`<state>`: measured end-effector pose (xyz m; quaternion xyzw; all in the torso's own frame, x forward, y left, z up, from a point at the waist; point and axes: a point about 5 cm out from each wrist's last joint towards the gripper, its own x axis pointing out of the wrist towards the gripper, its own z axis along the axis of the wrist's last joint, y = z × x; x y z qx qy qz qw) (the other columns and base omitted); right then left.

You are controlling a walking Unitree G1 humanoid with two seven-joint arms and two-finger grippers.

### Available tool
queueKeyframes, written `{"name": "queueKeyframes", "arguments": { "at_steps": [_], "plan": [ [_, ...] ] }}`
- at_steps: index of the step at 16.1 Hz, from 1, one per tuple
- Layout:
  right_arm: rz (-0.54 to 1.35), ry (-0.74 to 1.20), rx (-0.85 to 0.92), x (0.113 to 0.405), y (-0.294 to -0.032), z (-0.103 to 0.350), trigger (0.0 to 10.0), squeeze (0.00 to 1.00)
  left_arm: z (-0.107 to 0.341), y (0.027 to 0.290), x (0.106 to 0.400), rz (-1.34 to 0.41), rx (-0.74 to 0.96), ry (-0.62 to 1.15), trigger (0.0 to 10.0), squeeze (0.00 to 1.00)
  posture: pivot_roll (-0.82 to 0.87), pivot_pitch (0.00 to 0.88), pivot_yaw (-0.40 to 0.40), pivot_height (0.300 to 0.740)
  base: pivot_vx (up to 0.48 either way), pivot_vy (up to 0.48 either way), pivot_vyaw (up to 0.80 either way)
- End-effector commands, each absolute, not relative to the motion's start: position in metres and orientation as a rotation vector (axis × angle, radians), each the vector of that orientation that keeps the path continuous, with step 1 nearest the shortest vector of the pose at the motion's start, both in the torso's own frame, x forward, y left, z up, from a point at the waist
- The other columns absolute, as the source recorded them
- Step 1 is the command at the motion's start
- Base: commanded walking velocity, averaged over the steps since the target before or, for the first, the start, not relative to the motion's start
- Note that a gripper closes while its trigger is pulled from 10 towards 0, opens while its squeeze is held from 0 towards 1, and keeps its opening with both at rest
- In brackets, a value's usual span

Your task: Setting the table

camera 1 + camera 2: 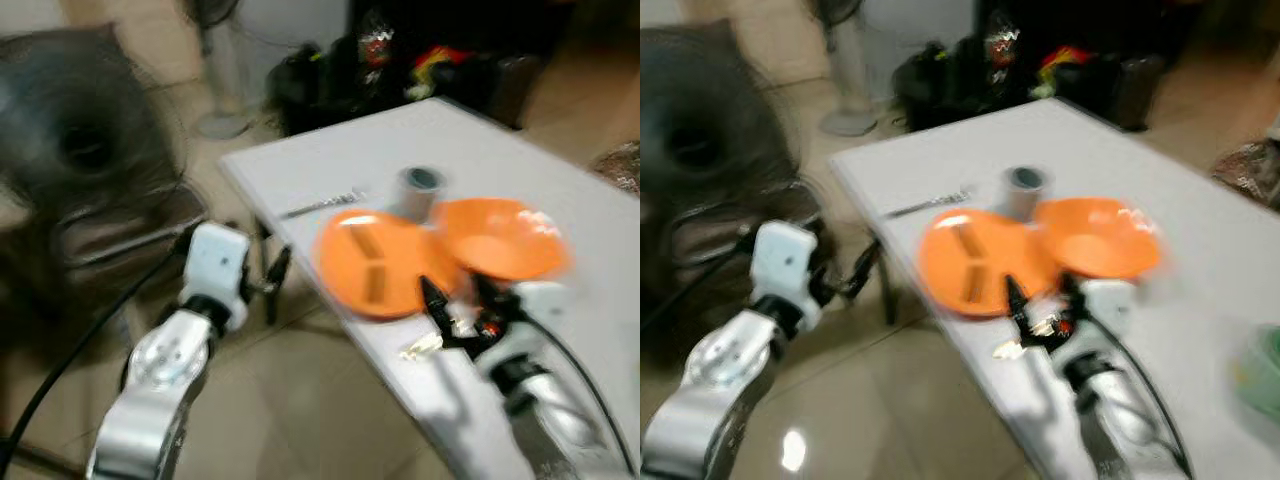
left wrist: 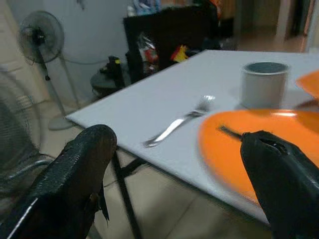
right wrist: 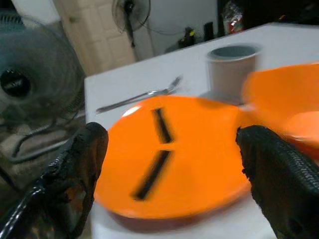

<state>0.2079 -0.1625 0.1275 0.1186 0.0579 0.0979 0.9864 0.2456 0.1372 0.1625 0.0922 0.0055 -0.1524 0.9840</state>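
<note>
Setting looked partly done: plate [image 1: 378,262], bowl [image 1: 500,238], cup [image 1: 420,191] and fork [image 1: 322,206] lay clustered near the white bench's [image 1: 560,160] front corner, plate edge touching the bowl, fork just beside the plate. Arranging into a proper place probably remained. Right gripper [image 1: 452,296] hovered at the plate's near rim, jaws wide apart, holding nothing. Left gripper [image 1: 270,280] hung off the bench over tiled floor [image 1: 300,400], jaws spread, empty. Fans [image 1: 215,60] and dark clutter [image 1: 400,60] stood behind.

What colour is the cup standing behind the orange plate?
The cup is grey, clearest in the right wrist view.
</note>
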Motion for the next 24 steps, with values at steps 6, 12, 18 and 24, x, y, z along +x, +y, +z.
{"name": "queueKeyframes", "arguments": {
  "at_steps": [6,12,18,24],
  "plan": [
    [0.209,0.105,0.284,0.214,-0.156,0.13,10.0,1.0,0.155,0.143,0.25,-0.287,0.208,0.049,10.0,0.0,0.04,0.0,-0.02,0.74,0.0,0.289,0.8],
    [0.209,0.129,0.304,0.217,-0.156,0.125,10.0,1.0,0.155,0.148,0.25,-0.268,0.211,0.049,10.0,0.0,0.06,0.0,-0.035,0.74,0.0,0.284,0.8],
    [0.223,0.143,0.306,0.22,-0.153,0.122,10.0,1.0,0.156,0.15,0.25,-0.257,0.205,0.048,10.0,0.0,0.07,0.0,-0.039,0.74,0.0,0.281,0.8],
    [0.206,0.182,0.328,0.218,-0.153,0.115,10.0,0.0,0.158,0.149,0.249,-0.236,0.125,0.037,10.0,0.0,0.07,0.0,-0.035,0.74,0.0,0.0,0.13]
  ]
}}
